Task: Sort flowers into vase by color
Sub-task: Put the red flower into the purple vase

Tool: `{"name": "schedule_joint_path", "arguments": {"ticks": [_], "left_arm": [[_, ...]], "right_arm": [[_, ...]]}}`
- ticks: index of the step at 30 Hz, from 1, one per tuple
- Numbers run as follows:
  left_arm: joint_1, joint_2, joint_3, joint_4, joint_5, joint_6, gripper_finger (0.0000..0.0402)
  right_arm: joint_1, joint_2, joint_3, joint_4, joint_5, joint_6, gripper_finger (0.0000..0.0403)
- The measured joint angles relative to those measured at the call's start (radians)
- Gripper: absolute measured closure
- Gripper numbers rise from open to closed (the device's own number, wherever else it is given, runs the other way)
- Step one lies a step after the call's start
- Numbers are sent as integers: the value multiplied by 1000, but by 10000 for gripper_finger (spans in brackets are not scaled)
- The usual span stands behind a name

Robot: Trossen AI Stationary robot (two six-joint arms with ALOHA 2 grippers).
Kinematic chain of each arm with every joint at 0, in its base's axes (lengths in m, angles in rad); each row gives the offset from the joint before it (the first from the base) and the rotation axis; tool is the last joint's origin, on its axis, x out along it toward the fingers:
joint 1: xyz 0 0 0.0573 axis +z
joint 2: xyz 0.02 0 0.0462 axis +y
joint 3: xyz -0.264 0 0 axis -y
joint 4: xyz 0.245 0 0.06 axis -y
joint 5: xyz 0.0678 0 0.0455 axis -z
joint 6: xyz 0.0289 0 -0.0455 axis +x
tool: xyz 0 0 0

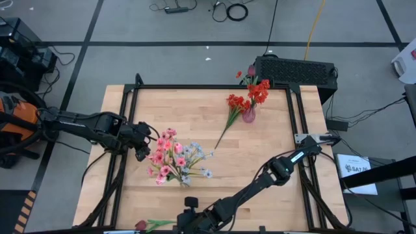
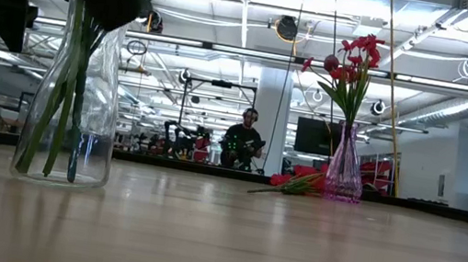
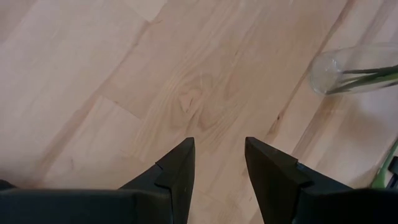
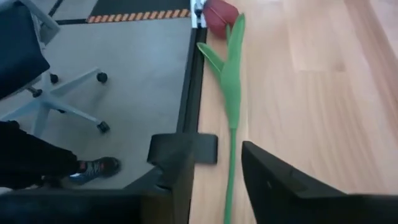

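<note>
pale wood table (image 1: 260, 162). my right gripper (image 4: 214, 165) sits at its six o'clock edge, fingers apart astride the red tulip (image 4: 229, 74)'s stem. i should centre on the stem, close gently, then lift level. left gripper (image 3: 217, 168) waits, open, at nine o'clock.

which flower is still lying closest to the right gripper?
The red tulip at the table's near edge: its green stem runs between the right gripper fingers. The red spray lies far off beside the pink vase.
</note>
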Motion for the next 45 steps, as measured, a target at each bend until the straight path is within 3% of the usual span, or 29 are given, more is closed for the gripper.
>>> {"name": "schedule_joint_path", "arguments": {"ticks": [10, 15, 19, 23, 32, 35, 40, 45], "left_arm": [[0, 0, 0, 0, -6, 4, 254], [0, 0, 0, 0, -26, 7, 254], [0, 0, 0, 0, -27, 9, 254], [0, 0, 0, 0, -27, 28, 254], [0, 0, 0, 0, -31, 33, 254], [0, 0, 0, 0, -31, 51, 254], [0, 0, 0, 1, -31, 55, 254], [0, 0, 0, 1, -31, 57, 254]], "right_arm": [[-14, 70, -1, 31, -6, -67, 247], [-27, 70, 1, -92, -18, -67, 262], [-41, 66, 2, -103, -121, -75, 284], [-38, 65, 4, -153, -118, -86, 307], [-47, 38, 5, -372, -140, 77, 396], [-47, 7, 1, -454, -138, 108, 398], [-47, -53, -4, -761, -150, 255, 402], [-36, -121, -4, -1001, -258, 337, 402]]}}
